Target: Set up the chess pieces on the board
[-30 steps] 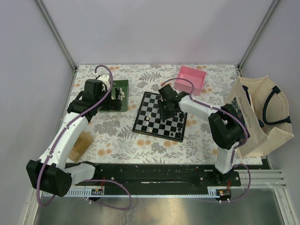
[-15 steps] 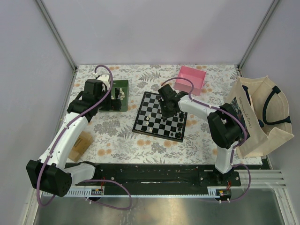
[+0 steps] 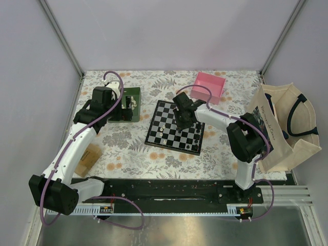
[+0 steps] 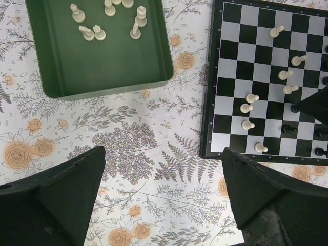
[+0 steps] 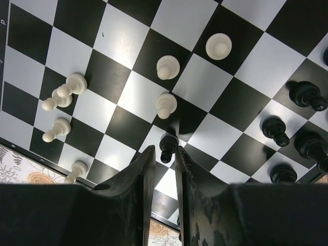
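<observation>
Desk: floral desk [image 3: 128, 148]; chessboard [image 3: 166, 113] at its middle.
Right jaws: mine, nearly together around a black pawn [image 5: 167, 147] standing on the board; grip unclear.
Left jaws: mine, wide apart, empty, near green tray [image 4: 102, 66].
Handling: likely light, hard, tippy; pinch the stem.

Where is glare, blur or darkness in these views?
Right wrist view: soft sheen on the glossy board, the near fingers dark and soft. Left wrist view: even light, sharp cream pieces in the green tray. Top view: even light, board pieces too small to make out.
</observation>
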Controlling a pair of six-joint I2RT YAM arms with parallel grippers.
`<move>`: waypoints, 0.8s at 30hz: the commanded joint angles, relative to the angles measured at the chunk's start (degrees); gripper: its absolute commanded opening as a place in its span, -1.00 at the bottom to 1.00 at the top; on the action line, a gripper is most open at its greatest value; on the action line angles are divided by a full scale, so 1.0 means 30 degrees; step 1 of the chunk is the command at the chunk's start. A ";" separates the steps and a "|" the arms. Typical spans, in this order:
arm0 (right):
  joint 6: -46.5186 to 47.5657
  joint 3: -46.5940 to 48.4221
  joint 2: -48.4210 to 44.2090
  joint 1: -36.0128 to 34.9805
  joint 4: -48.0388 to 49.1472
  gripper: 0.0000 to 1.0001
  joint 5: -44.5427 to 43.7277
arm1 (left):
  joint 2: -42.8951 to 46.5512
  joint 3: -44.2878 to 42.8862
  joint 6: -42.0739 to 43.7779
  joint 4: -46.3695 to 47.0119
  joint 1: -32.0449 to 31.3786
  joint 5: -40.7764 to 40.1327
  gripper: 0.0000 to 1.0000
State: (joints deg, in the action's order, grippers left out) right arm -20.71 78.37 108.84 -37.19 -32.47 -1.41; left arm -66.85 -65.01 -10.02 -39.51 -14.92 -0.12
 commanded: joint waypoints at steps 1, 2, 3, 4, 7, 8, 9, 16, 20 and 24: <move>0.0194 0.0508 0.0224 -0.0201 -0.0017 -0.39 0.0294 | 0.0399 -0.0272 0.0206 0.0366 -0.0037 -0.0224 0.98; 0.0194 0.0508 0.0283 -0.0201 -0.0017 -0.39 0.0352 | 0.0456 -0.0272 0.0206 0.0366 -0.0008 -0.0253 0.98; 0.0194 0.0537 0.0342 -0.0201 -0.0017 -0.40 0.0353 | 0.0428 -0.0272 0.0206 0.0337 -0.0008 -0.0224 0.98; 0.0165 0.0595 0.0429 -0.0230 -0.0104 -0.41 0.0353 | 0.0428 -0.0301 0.0206 0.0337 -0.0037 -0.0224 0.98; 0.0048 0.0655 0.0489 -0.0172 -0.0105 -0.42 0.0266 | 0.0427 -0.0272 0.0206 0.0366 -0.0037 -0.0194 0.98; 0.0019 0.0655 0.0518 -0.0230 -0.0134 -0.43 0.0236 | 0.0428 -0.0301 0.0206 0.0366 -0.0008 -0.0194 0.98; 0.0047 0.0684 0.0518 -0.0230 -0.0221 -0.43 0.0207 | 0.0428 -0.0272 0.0206 0.0337 -0.0037 -0.0165 0.98; 0.0136 0.0450 0.0343 -0.0230 -0.0280 -0.52 -0.0086 | 0.0399 -0.0302 0.0206 0.0337 -0.0037 -0.0165 0.98; 0.0165 0.0274 0.0108 -0.0230 -0.0251 -0.56 -0.0467 | 0.0457 -0.0302 0.0206 0.0337 -0.0037 -0.0194 0.98; 0.0194 0.0187 -0.0009 -0.0201 -0.0514 -0.60 -0.1052 | 0.0427 -0.0302 0.0206 0.0366 -0.0008 -0.0165 0.98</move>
State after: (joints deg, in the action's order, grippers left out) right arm -20.69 78.41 110.41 -37.19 -32.86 -1.41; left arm -66.85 -65.01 -10.02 -39.55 -14.90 -0.12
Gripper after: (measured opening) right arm 0.217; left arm 0.988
